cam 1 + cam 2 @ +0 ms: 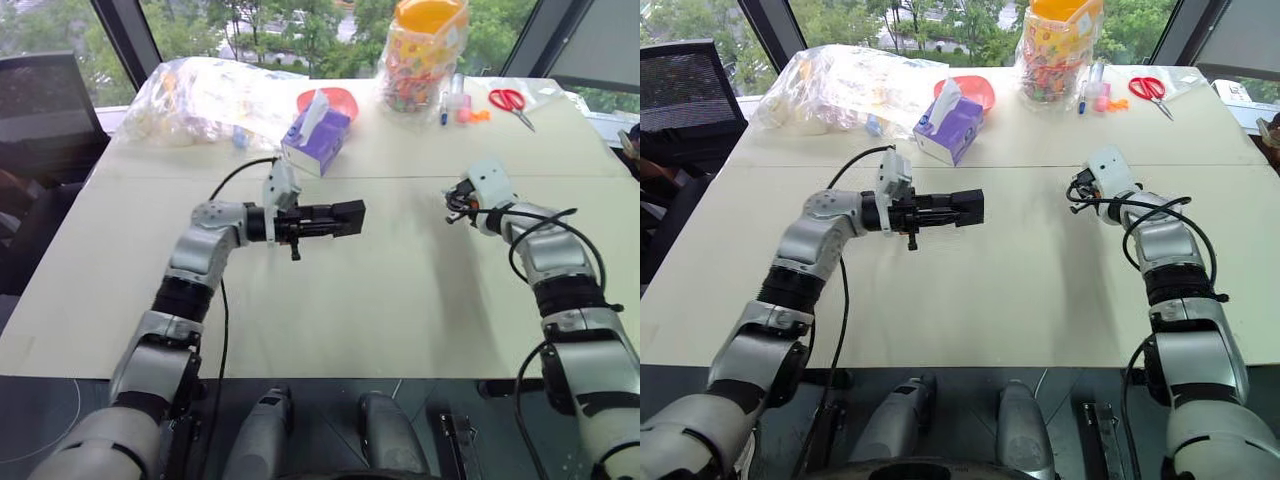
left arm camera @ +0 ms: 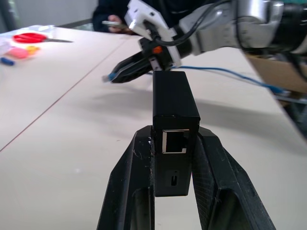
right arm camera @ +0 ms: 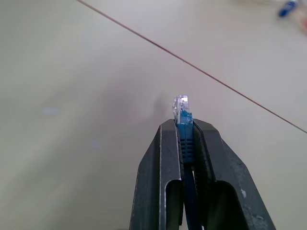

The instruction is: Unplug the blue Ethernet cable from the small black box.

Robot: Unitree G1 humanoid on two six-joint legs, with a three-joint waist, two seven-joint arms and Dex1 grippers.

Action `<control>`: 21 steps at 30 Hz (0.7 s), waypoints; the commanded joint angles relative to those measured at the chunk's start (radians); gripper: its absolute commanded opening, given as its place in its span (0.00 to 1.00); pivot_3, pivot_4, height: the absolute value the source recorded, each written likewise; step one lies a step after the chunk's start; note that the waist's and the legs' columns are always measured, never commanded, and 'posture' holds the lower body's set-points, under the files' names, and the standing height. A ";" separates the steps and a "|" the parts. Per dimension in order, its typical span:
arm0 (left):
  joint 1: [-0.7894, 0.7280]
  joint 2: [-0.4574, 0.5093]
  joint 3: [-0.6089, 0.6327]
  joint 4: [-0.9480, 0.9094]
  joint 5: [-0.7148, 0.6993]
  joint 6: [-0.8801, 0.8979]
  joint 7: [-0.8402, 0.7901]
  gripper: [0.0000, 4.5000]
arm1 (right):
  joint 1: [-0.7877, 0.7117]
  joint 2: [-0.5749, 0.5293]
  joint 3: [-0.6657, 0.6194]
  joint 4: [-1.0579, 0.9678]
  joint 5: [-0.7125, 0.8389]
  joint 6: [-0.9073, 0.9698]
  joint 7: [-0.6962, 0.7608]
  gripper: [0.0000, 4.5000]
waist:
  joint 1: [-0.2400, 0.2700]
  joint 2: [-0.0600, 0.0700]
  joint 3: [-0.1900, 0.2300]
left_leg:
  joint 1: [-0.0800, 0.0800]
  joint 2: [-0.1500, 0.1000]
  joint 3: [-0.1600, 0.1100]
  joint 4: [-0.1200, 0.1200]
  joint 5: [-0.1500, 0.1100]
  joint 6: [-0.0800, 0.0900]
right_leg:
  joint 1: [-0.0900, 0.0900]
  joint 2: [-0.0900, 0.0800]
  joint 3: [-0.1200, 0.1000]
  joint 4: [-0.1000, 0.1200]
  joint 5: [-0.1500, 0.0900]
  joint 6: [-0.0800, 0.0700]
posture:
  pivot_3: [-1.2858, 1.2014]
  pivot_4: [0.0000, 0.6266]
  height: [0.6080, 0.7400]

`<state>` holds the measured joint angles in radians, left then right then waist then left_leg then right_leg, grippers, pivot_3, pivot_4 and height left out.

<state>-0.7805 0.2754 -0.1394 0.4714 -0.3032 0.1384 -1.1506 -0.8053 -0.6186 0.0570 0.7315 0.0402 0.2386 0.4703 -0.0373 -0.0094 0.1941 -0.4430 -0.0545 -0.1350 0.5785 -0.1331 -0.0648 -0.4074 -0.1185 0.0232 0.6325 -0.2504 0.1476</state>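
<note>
My left gripper points level toward the right and is shut on the small black box, held above the table. In the left wrist view the box sits upright between the two fingers, and the socket on its near face is empty. My right gripper is shut on the blue Ethernet cable just behind its clear plug, which sticks out past the fingertips. The right gripper hangs over the table beyond the box and apart from it, with the blue cable trailing away behind it.
At the table's far side are a purple tissue box, a red bowl, a clear plastic bag, a jar of sweets and red scissors. A person's hand shows at the right edge.
</note>
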 commanded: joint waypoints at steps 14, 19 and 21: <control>-0.153 -0.167 0.029 0.450 0.156 -0.352 0.193 0.11 | 0.228 0.004 -0.215 -0.550 0.195 0.264 0.036 0.99 | 0.002 0.000 0.000 | 0.000 -0.001 -0.001 0.001 0.000 0.000 | 0.001 0.000 0.000 0.001 0.001 0.004 | 0.52 0.24 0.91; -0.184 -0.194 0.050 0.566 0.169 -0.413 0.227 0.11 | 0.441 0.009 -0.291 -0.947 0.360 0.488 0.062 0.99 | 0.010 0.000 0.000 | 0.000 -0.001 -0.002 0.001 0.000 0.001 | 0.002 0.000 0.000 0.001 0.000 0.004 | 0.52 0.24 0.91; -0.187 -0.199 0.052 0.611 0.183 -0.428 0.237 0.11 | 0.535 0.017 -0.306 -1.082 0.409 0.549 0.055 0.99 | 0.018 0.000 0.000 | 0.000 -0.001 -0.001 0.002 0.000 0.001 | 0.002 0.000 0.000 0.001 0.001 0.004 | 0.52 0.24 0.91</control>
<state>-0.9498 0.0727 -0.1030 1.0645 -0.1324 -0.2596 -0.9226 -0.2950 -0.6051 -0.2186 -0.2362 0.3969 0.7455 0.5251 -0.0192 -0.0093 0.1939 -0.4423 -0.0551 -0.1367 0.5805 -0.1332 -0.0642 -0.4050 -0.1184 0.0228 0.6334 -0.2500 0.1517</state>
